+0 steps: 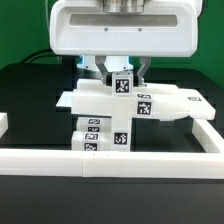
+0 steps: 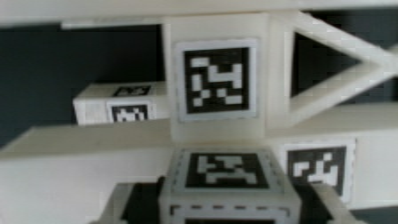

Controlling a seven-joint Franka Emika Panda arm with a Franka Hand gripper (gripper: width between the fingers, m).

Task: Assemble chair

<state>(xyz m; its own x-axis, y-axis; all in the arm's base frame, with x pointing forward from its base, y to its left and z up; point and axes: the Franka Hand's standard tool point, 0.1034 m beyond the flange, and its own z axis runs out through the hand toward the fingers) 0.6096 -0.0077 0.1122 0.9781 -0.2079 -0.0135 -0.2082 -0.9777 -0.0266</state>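
Looking from the exterior view, we see the white robot arm's two-finger gripper (image 1: 122,72) hanging low over a cluster of white blocky plastic chair parts (image 1: 130,105) on the black bench (image 1: 30,95). Its jaws stand part-way in, one on each side of a small white cube-ended piece carrying a black-and-white square tag (image 1: 122,82), and they appear clamped on it, though the contact itself is hard to make out at this size. That piece stands upright on a flat white slab (image 1: 100,100) that stretches toward the exterior view's left. To the exterior view's right of it lies another flat white part with two tags (image 1: 165,103), tilted slightly and touching the slab. Below the slab a short white blocky leg with tags (image 1: 100,137) reaches down to the long plain white border rail (image 1: 110,160) along the front of the bench. In the wrist view we find a tagged white upright post (image 2: 221,78) joined to a white frame with a triangular cut-out (image 2: 338,55), a small tagged block (image 2: 121,105) beside it, and a tagged white cube (image 2: 228,172) close to the camera between the dark fingers (image 2: 128,203).
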